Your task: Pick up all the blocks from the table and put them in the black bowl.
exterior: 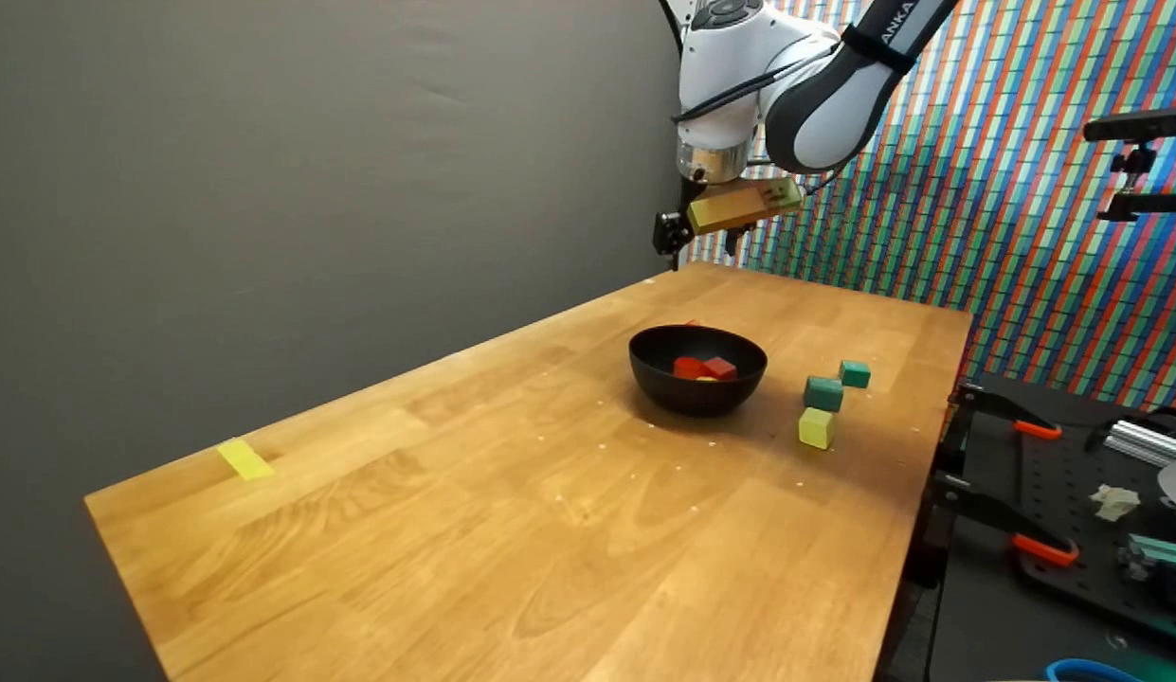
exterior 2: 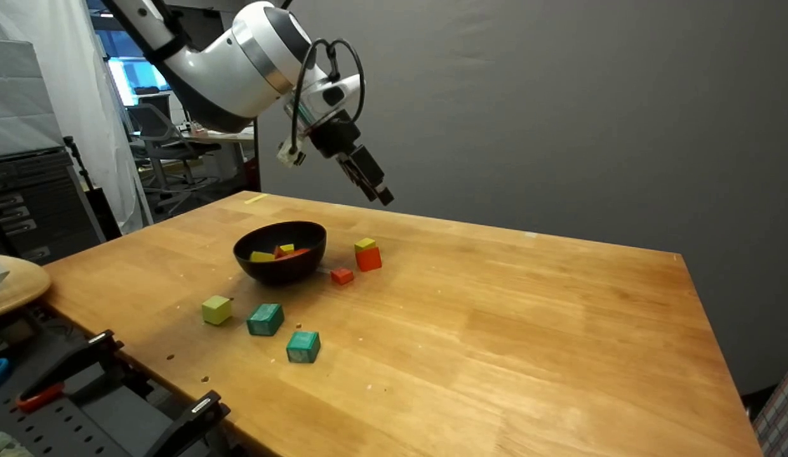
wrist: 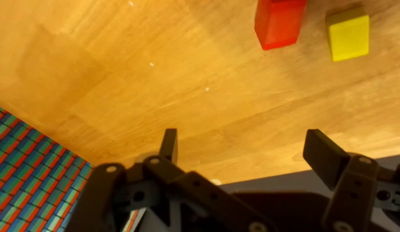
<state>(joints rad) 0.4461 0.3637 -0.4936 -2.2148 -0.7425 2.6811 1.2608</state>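
Note:
The black bowl [exterior: 678, 390] stands upright on the wooden table [exterior: 512, 530] with red and yellow blocks inside; it also shows in an exterior view [exterior 2: 286, 273]. Beside it lie a yellow block [exterior 2: 216, 310] and two green blocks [exterior 2: 265, 319] [exterior 2: 303, 347]. On its other side are a small red block [exterior 2: 341, 276], a larger red block [exterior 2: 368, 259] and a yellow block [exterior 2: 365, 244] partly hidden behind it. My gripper [wrist: 241, 141] is open and empty, raised above the table's wall-side edge. The wrist view shows a red block [wrist: 282, 24] and a yellow block [wrist: 349, 37] ahead of the fingers.
A flat pale-yellow strip [exterior: 245, 458] is stuck near the table's wall-side edge. A grey wall [exterior 2: 559, 114] runs along that edge. Clamps with orange tips [exterior: 1004, 516] and a cart of tools stand against the opposite edge. A colourful striped curtain [exterior: 1052, 237] hangs behind.

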